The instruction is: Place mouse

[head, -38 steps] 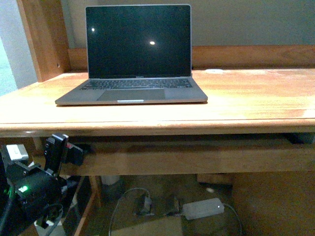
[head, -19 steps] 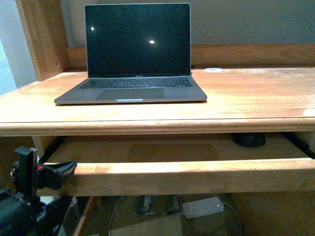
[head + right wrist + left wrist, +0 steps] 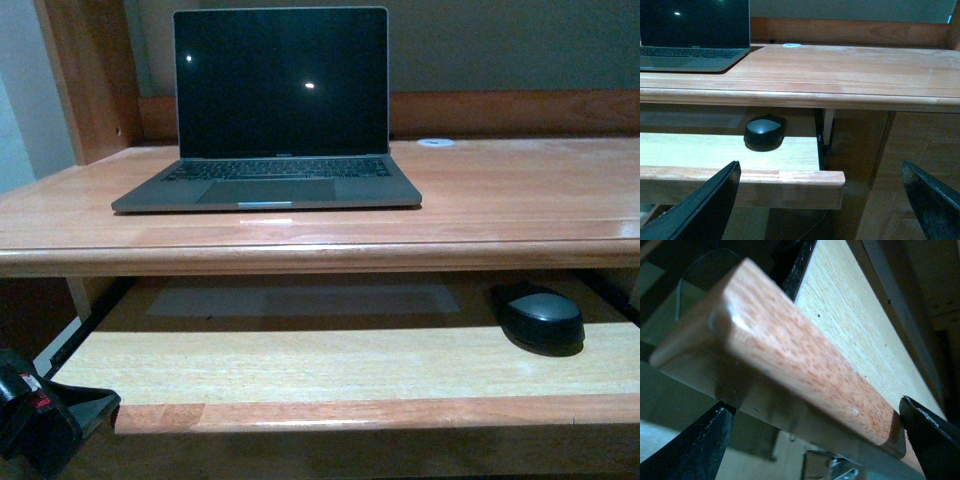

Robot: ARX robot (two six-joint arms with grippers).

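Note:
The mouse [image 3: 542, 320], a small black oval with a dark grey top, lies at the right end of the pulled-out wooden tray [image 3: 300, 365] under the desk. In the right wrist view the mouse [image 3: 765, 132] sits just behind the tray's front rail [image 3: 790, 182]. My right gripper [image 3: 822, 200] is open in front of that rail's right corner, short of the mouse and holding nothing. My left gripper [image 3: 815, 440] is open, with its fingers on either side of the rail's [image 3: 805, 370] left end. In the front view the left gripper [image 3: 95, 408] shows at the bottom left corner.
An open grey laptop [image 3: 270, 150] with a dark screen stands on the desk top [image 3: 500, 200]. A small white disc [image 3: 435, 143] lies near the desk's back edge. A wooden post [image 3: 85, 70] rises at the left. The desk's side panel [image 3: 900, 165] stands right of the tray.
The tray has slid out from under the desk toward me, bringing the mouse into view. My left arm has dropped toward the bottom left corner.

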